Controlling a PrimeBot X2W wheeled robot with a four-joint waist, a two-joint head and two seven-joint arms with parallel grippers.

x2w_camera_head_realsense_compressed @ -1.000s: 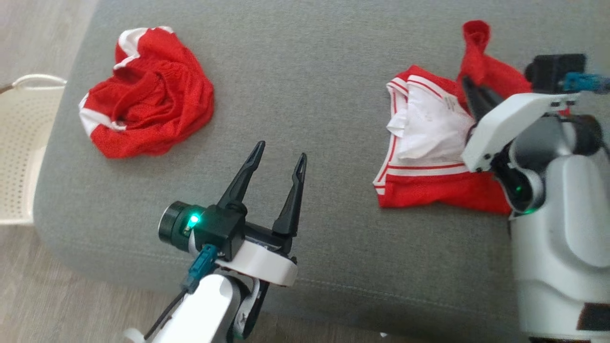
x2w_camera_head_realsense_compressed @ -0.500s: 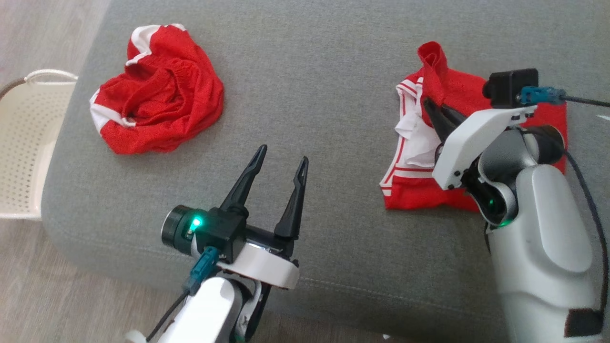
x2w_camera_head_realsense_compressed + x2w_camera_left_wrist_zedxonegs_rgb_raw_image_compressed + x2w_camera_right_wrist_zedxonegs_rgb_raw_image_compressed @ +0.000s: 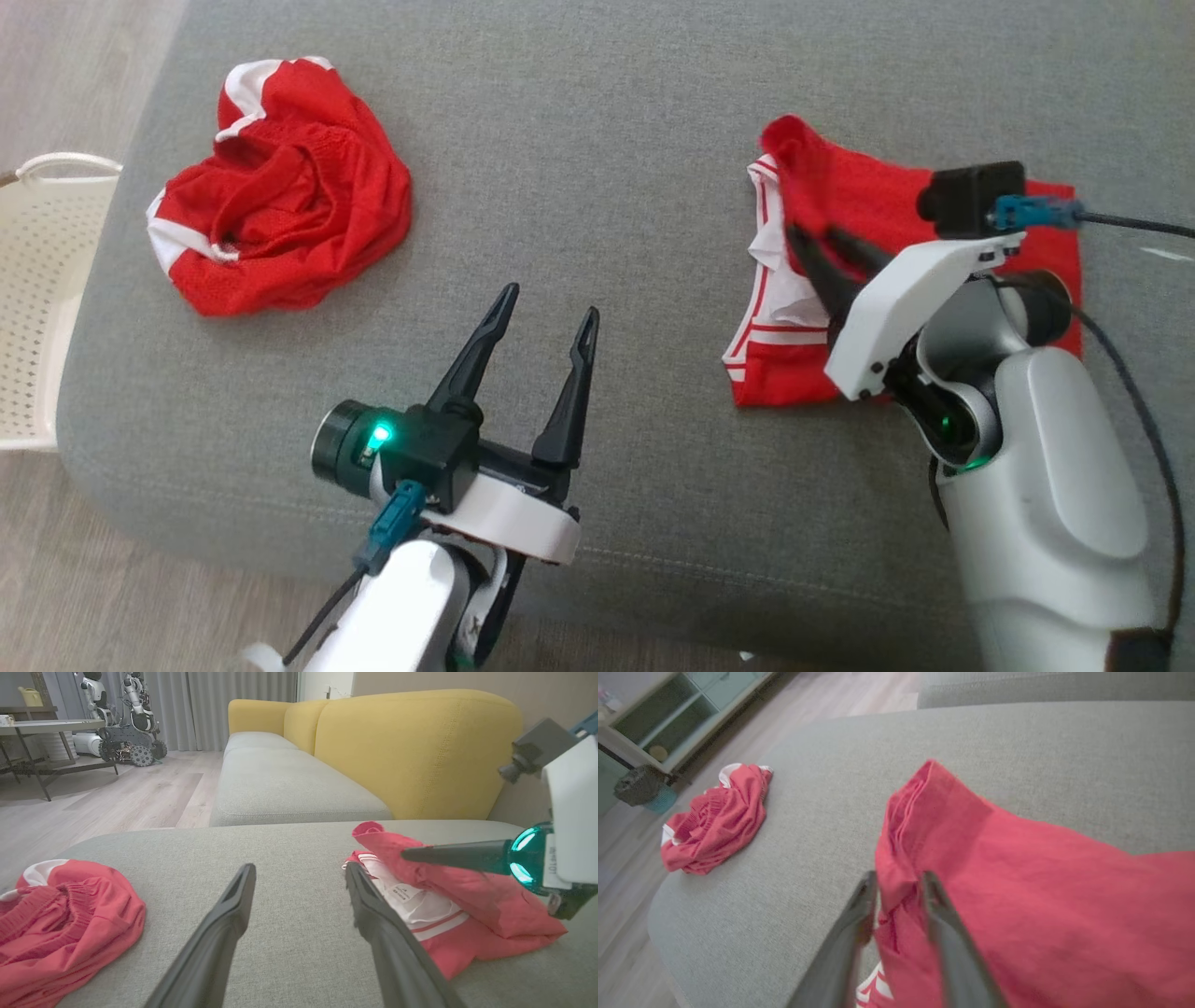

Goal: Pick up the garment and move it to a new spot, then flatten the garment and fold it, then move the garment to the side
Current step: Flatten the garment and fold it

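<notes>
Much bare cushion (image 3: pixel 597 168) beside garment (image 3: pixel 868 201)

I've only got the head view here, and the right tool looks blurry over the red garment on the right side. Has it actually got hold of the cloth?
Observer: No. In the right wrist view the right tool is opening around a fold of the garment, with red cloth between its fingers.
Operator: Is that fold lying flat, or is it up off the rest?
Observer: It's up. The left wrist view shows the flap raised above the rest of the garment, with the white lining lying below it.
Operator: What's beyond the garment?
Observer: A yellow backrest rises past the far edge of the grey cushion.
</notes>
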